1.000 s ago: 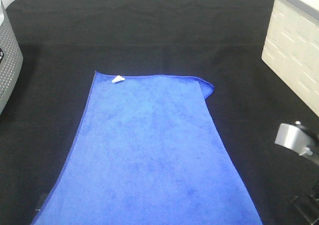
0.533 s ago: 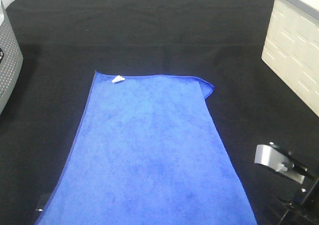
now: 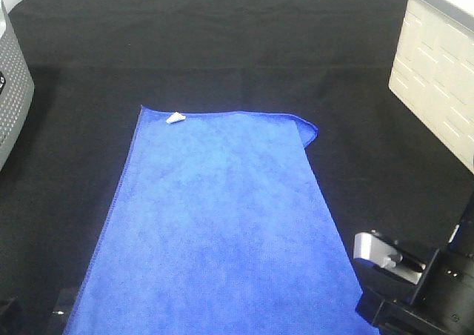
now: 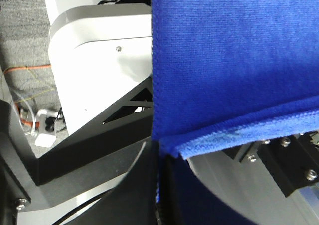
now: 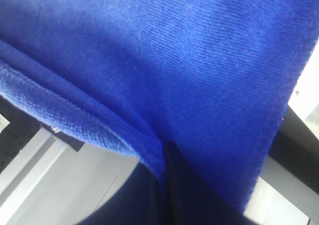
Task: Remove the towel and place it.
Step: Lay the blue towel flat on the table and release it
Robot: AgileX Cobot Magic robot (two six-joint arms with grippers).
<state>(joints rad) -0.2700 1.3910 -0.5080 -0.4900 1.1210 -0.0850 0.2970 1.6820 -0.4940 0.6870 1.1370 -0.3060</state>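
The royal-blue towel lies flat on the black cloth, its small white tag at the far left corner and the far right corner folded over. Its near end runs off the bottom of the exterior view. In the left wrist view my left gripper is shut on a hemmed edge of the towel, which hangs above the robot's base. My right gripper is likewise shut on a stitched towel edge. The right arm shows beside the towel's near right side.
A black cloth sheet covers the table. A grey perforated bin stands at the left edge, and a cream box at the back right. A sliver of the left arm shows at the bottom left.
The right arm has moved left and nearer, close to the towel's near right side. The towel's near end has drawn in slightly on both sides.
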